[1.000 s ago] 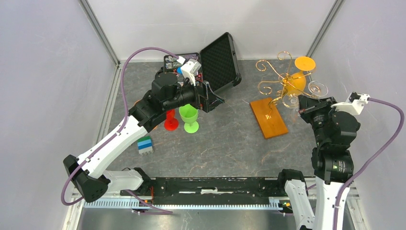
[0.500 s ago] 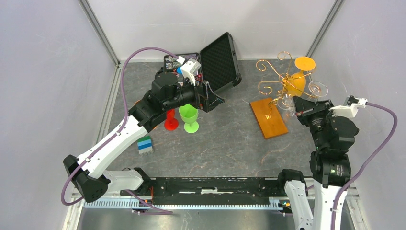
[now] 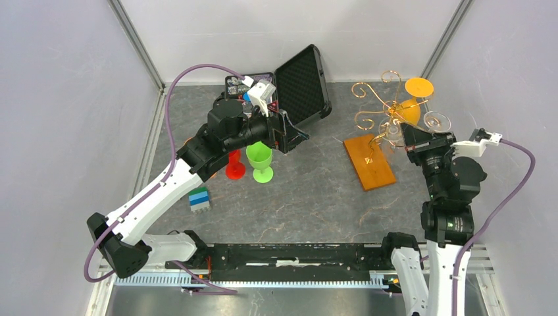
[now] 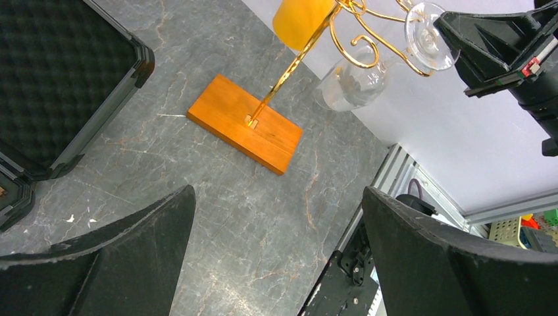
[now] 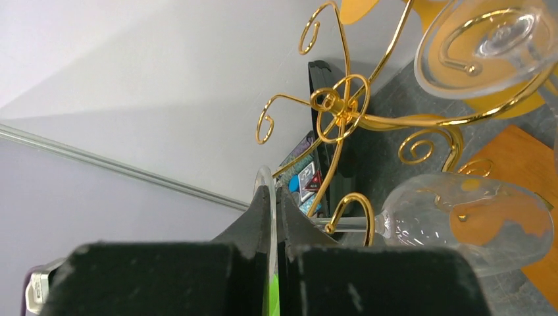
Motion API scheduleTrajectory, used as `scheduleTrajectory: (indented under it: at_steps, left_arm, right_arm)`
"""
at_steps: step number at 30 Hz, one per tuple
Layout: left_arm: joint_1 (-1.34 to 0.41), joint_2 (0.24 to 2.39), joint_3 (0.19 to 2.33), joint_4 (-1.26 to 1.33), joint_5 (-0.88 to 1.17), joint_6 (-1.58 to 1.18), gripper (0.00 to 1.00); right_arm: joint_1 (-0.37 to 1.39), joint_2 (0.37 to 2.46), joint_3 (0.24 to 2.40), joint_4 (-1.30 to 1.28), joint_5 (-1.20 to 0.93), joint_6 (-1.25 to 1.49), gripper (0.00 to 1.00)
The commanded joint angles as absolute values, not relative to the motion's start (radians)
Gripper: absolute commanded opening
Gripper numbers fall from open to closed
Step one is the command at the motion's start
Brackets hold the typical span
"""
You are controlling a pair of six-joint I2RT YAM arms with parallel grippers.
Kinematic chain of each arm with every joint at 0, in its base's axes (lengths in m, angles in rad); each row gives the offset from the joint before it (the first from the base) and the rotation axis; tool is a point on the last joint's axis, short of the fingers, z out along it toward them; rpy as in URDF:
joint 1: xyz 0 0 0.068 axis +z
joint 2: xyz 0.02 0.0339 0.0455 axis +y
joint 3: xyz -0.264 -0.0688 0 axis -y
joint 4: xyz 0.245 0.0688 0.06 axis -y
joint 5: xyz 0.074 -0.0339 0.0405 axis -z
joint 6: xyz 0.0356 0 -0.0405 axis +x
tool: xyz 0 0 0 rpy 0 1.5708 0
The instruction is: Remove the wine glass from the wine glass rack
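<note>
Rack [image 3: 370, 164] holds wine glass [image 5: 460, 220] (right gripper [image 5: 274, 204] pinching foot).

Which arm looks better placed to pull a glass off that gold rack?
The right. The right fingers are shut on the foot of a clear wine glass hanging on the wine glass rack. The left fingers stand open well away, by the green glass.

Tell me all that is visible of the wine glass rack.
The rack is a thin gold wire stem with curled scroll arms, set in a flat, orange-brown, wood-like base lying on the grey table. An orange glass and a clear glass hang in its arms. The right hand is shut on the foot of a second clear glass, whose stem lies in a curl.
</note>
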State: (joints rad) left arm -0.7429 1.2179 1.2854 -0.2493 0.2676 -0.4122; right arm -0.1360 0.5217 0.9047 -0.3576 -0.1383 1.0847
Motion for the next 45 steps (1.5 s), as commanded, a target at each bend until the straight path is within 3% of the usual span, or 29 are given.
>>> scheduleTrajectory:
  at_steps: [1,10,23,38,45]
  left_arm:
    - [-0.744,1.197,1.296,-0.192,0.282,-0.433,1.0]
    - [-0.744,1.194,1.297,-0.189,0.294,-0.433,1.0]
    - [-0.744,1.207,1.29,-0.172,0.339,-0.434,1.0]
    - [-0.744,1.215,1.287,-0.082,0.477,-0.524,1.0]
    - [-0.776,1.191,1.168,0.33,0.718,-0.481,1.0]
  right_arm:
    - [-0.14,0.538,0.927,-0.218,-0.079,1.089,0.0]
    - [-0.14,0.546,0.94,-0.224,0.068,1.067,0.0]
    - [-0.139,0.461,1.037,-0.441,0.157,1.072,0.0]
    - [-0.14,0.428,1.304,-0.704,-0.036,1.075,0.0]
    - [-0.148,0.404,1.295,-0.659,-0.22,1.187,0.0]
